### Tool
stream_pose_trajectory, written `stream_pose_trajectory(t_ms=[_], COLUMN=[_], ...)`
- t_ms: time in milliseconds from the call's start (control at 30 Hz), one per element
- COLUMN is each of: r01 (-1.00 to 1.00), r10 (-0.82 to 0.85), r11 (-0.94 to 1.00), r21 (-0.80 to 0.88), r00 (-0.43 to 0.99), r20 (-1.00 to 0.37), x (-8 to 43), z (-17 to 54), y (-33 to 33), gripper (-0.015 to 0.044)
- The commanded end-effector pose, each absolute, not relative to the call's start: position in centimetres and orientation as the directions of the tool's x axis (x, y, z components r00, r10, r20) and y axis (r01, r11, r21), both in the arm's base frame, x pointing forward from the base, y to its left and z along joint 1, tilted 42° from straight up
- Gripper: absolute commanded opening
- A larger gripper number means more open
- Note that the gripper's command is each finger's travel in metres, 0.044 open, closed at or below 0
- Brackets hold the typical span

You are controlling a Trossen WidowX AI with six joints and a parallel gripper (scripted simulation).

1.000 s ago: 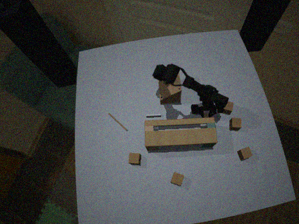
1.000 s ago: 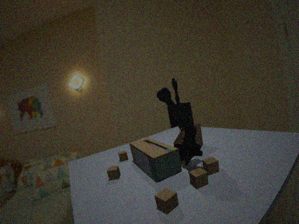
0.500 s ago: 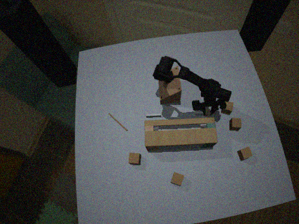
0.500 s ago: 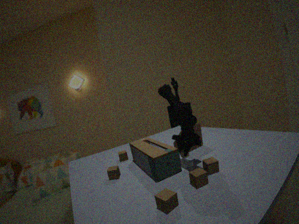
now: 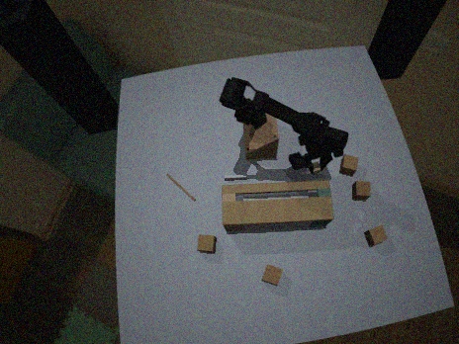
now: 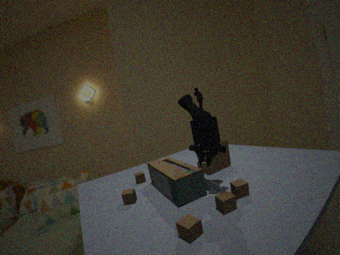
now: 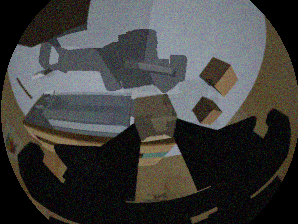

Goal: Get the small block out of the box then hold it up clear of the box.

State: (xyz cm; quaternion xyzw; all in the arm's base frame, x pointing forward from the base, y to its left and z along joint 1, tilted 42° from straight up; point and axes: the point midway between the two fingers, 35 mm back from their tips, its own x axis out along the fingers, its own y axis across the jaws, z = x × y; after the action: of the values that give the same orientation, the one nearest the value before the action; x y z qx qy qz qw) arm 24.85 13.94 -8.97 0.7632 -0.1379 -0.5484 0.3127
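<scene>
The small brown block (image 5: 317, 167) (image 7: 155, 112) is held between the fingertips of my gripper (image 5: 314, 164) (image 6: 207, 162) (image 7: 154, 123), which is shut on it. In the exterior view the block cannot be made out. The gripper is raised above the table, beside the right end of the box on the arm's side. The wooden box (image 5: 277, 212) (image 6: 160, 184) stands upright, with a slot in its top. Its clear front (image 7: 85, 107) faces the arm, and no block shows behind the visible part of it. The block overlaps the box's right end in the wrist view.
Wooden cubes (image 5: 349, 165) (image 6: 239, 188) (image 7: 219, 76) stand right of the box, and others (image 5: 207, 243) (image 6: 129, 196) stand beyond it. A thin stick (image 5: 181, 188) (image 7: 24, 87) lies to the left. A wooden wedge-shaped piece (image 5: 263, 140) (image 6: 220, 162) is by the arm's base.
</scene>
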Motion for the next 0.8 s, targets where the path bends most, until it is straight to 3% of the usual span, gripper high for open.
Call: stream_pose_trajectory(t_ms=[0,500,767], r01=[0.210,0.480,0.491], r10=[-0.518,-0.409,-0.404], r11=[-0.763,-0.684,-0.679], r21=[0.611,0.548,0.545], r00=[0.366,0.370,0.370], r20=[-0.773,-0.834,-0.837], x=[24.6,23.2,23.1], z=[-7.3,-2.8,-2.7], y=[14.4,14.8,14.8], gripper=[0.0000,0.0000,0.0000])
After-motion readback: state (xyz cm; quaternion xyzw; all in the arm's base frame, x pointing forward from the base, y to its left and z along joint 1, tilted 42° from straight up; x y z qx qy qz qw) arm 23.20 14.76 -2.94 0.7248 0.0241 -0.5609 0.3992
